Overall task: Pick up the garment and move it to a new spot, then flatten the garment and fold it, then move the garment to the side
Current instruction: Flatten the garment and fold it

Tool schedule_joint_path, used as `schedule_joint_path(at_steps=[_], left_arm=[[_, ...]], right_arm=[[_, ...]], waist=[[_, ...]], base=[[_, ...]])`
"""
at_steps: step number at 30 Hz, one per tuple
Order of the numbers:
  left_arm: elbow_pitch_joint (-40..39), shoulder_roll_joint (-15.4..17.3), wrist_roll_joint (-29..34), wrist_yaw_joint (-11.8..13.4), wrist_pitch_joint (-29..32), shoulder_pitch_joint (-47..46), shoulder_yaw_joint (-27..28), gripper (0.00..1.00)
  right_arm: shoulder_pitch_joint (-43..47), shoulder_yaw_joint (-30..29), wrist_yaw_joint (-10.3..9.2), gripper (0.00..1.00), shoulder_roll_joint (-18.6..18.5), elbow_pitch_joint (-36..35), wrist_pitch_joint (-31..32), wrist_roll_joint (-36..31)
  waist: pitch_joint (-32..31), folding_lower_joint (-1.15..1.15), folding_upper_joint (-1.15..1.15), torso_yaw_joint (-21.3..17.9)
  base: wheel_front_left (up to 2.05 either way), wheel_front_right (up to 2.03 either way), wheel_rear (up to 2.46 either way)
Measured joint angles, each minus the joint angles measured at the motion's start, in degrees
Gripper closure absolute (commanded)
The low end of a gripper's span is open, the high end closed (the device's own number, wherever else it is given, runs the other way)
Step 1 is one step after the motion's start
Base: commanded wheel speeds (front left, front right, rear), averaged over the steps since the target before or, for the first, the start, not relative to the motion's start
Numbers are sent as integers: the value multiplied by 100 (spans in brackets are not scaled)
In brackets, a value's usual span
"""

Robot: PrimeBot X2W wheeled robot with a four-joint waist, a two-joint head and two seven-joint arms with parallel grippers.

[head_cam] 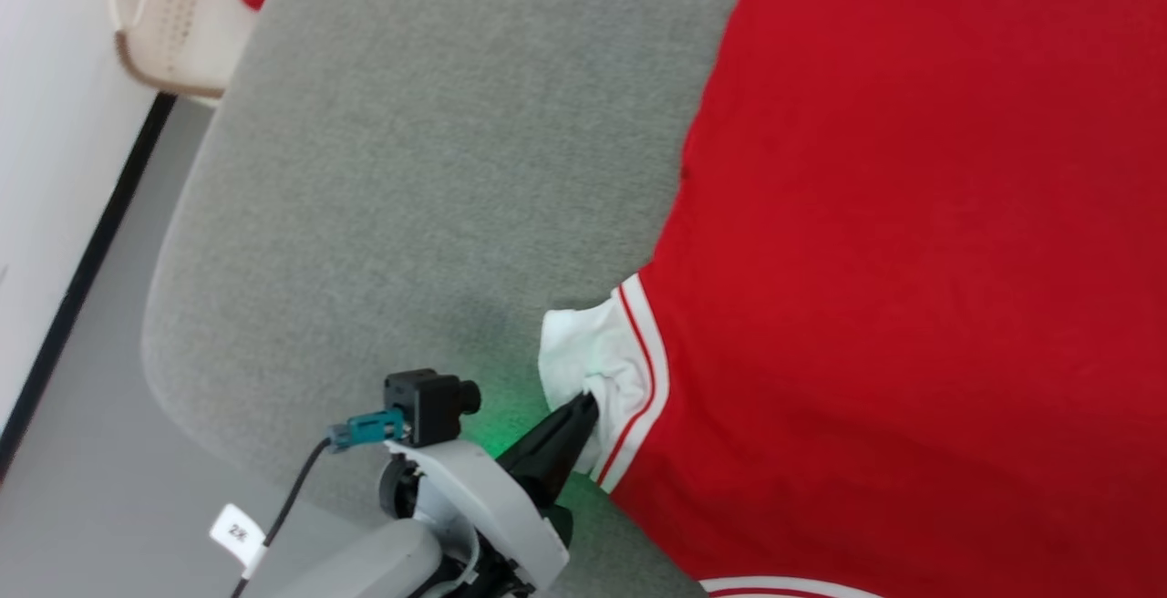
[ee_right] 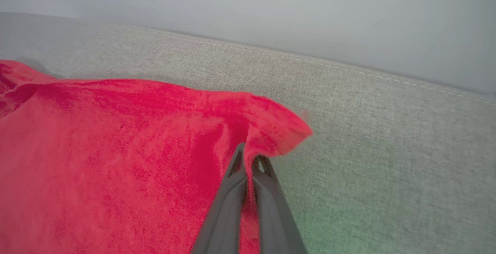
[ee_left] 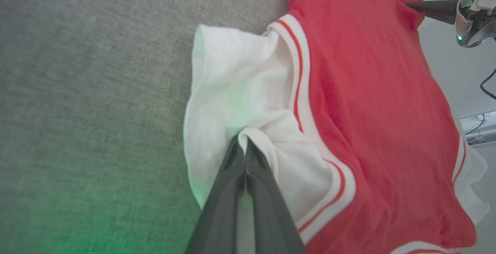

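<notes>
Our left gripper [ee_left: 245, 147] is clamped on the white sleeve [ee_left: 232, 103] of the red jersey [head_cam: 912, 261], which lies spread on the grey cushion [head_cam: 438, 170]. Our right gripper [ee_right: 250, 159] pinches a red corner [ee_right: 286, 134]. We should move the red corner, keeping the sleeve in place.

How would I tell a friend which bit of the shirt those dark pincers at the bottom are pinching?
Find the wide grey fabric surface with the red jersey spread on it. On the jersey's edge toward the bare grey, the left gripper pinches a crumpled white sleeve, plain white beyond the red-and-white stripe trim.
</notes>
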Motion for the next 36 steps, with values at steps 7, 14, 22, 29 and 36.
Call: schedule_joint_path(at_steps=[7, 14, 22, 29, 36], left_arm=[[-119, 246, -1, 160, 7, 82, 86, 100], [-272, 458, -13, 322, 34, 182, 156, 100], [-500, 734, -63, 501, 64, 332, 223, 100], [-651, 904, -89, 623, 104, 417, 259, 100], [-726, 982, -107, 657, 129, 476, 272, 100]], right_arm=[[647, -213, 0, 100, 18, -583, -152, 459], [1510, -424, 1, 100, 103, -1360, -84, 780], [3072, -927, 1, 100, 320, -2729, 103, 1058], [4504, -1592, 1, 100, 784, -3732, 171, 1084], [5594, -2036, 1, 100, 1321, -4376, 211, 981]], waist=[[-217, 0, 0, -350], [-413, 0, 0, -667], [-663, 0, 0, -1083], [-858, 0, 0, -1357], [-988, 0, 0, -1491]], base=[[0, 0, 0], [0, 0, 0], [0, 0, 0], [0, 0, 0], [0, 0, 0]])
